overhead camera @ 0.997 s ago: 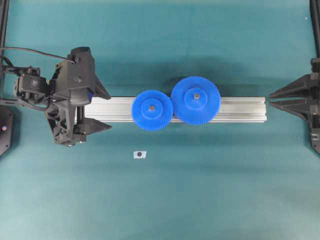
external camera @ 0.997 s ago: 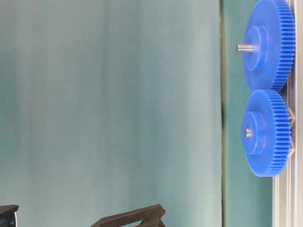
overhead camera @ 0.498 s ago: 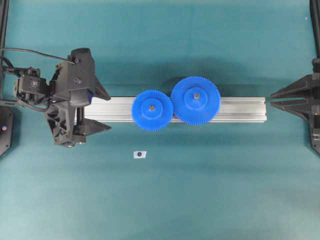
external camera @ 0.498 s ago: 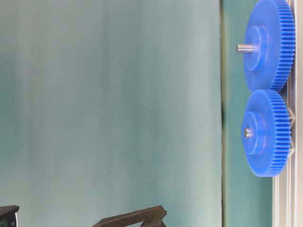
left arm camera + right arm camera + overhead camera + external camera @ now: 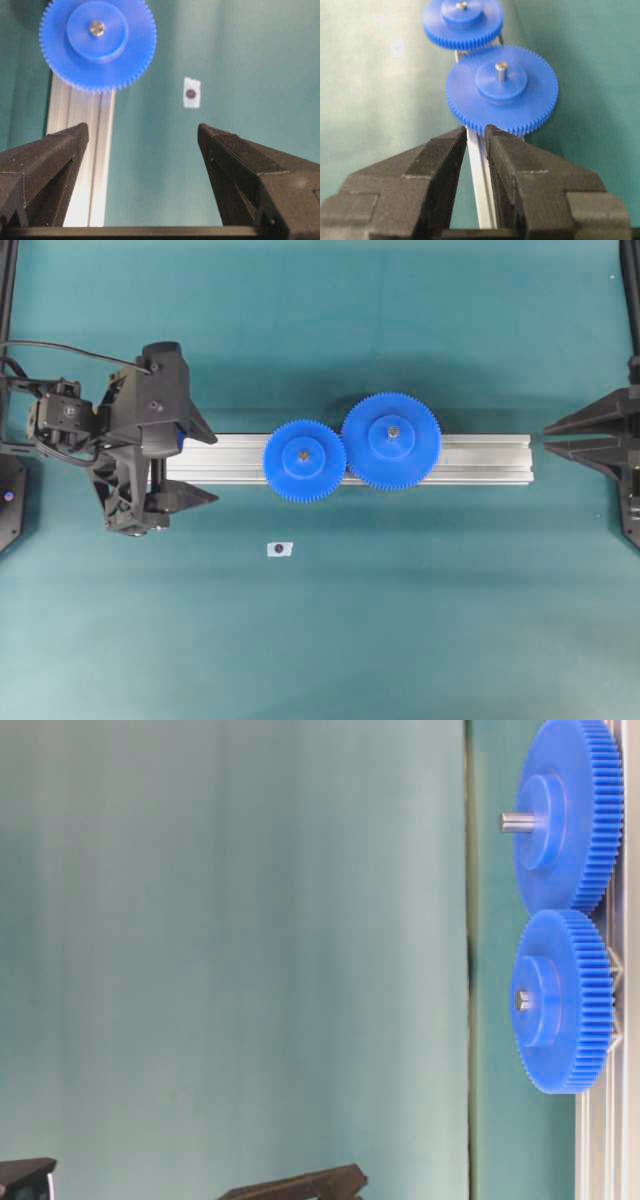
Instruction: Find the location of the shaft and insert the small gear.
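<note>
small gear seated on shaft; both arms clear

item: small gear (image 5: 304, 460), on the aluminium rail (image 5: 480, 458), its teeth meshing with the larger gear (image 5: 391, 440) on its right. the shaft (image 5: 96, 28) tip shows in its hub hole, so insertion looks done.
left gripper (image 5: 200, 464): fingers spread wide, holding nothing, at the rail's left end.
right gripper (image 5: 476, 132): fingers nearly pressed together, a thin gap between, empty, beyond the rail's right end.
next: likely only retreat; no grasp called for.
surface: teal mat (image 5: 400, 620); a small white square (image 5: 279, 549) with a dark dot lies near the rail.
</note>
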